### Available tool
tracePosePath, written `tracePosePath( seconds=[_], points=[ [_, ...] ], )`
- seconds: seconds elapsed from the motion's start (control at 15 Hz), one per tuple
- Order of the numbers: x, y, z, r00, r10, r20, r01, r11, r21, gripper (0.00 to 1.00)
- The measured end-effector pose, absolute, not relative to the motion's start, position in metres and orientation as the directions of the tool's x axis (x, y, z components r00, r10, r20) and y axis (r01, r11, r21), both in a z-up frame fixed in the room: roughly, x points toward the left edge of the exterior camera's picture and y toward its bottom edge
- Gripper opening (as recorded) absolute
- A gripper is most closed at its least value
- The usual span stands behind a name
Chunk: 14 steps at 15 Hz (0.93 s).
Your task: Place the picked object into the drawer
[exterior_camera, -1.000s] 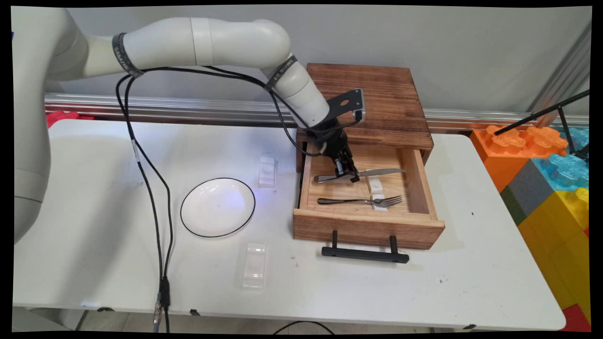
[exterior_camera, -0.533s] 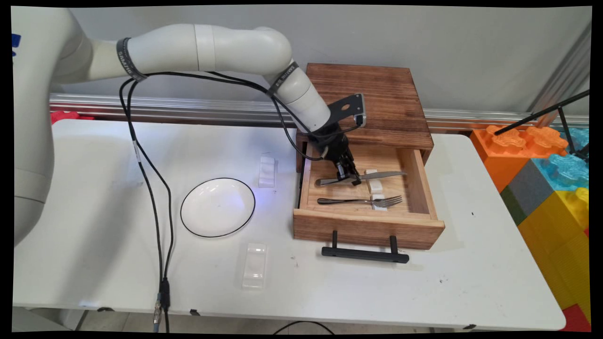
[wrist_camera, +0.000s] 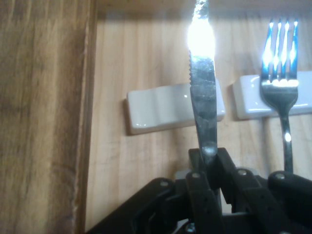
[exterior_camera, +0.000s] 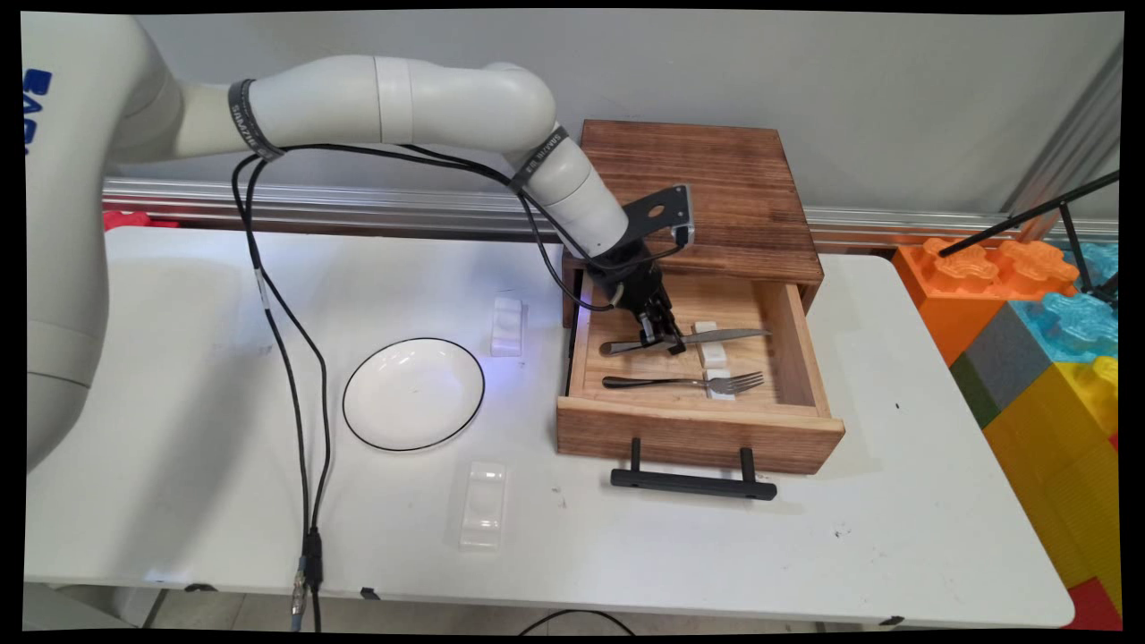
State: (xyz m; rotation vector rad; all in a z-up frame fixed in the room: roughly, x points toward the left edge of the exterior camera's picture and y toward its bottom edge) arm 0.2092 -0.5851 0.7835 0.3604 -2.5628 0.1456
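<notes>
End effector (exterior_camera: 659, 338) clamped on a table knife (exterior_camera: 716, 335) inside the open wooden drawer (exterior_camera: 698, 429), blade over a white rest (wrist_camera: 161, 109); fork (exterior_camera: 689, 382) alongside, nearer the drawer front.

Robot lab: bare wall, alu rail (exterior_camera: 358, 207), giant toy blocks (exterior_camera: 1029, 331) beside table (exterior_camera: 626, 555).

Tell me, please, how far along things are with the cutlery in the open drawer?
Done: the drawer is pulled open. In hand: the gripper is shut on the knife, whose blade lies over a white rest. Left: the fork lies on its own rest in the drawer, untouched, and the plate on the table, with two rests beside it, holds no cutlery.
</notes>
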Motion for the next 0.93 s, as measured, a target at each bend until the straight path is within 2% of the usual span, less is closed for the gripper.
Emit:
tracePosePath(
  seconds=[0.27,0.33,0.93],
  points=[
    [0.2094,-0.5865,0.7815,-0.821,-0.215,0.529,-0.278,0.96,-0.042,0.0],
    [0.2093,-0.5867,0.781,-0.822,-0.212,0.528,-0.276,0.96,-0.044,1.0],
    [0.2093,-0.5868,0.783,-0.829,-0.199,0.523,-0.264,0.963,-0.053,1.0]
  ],
)
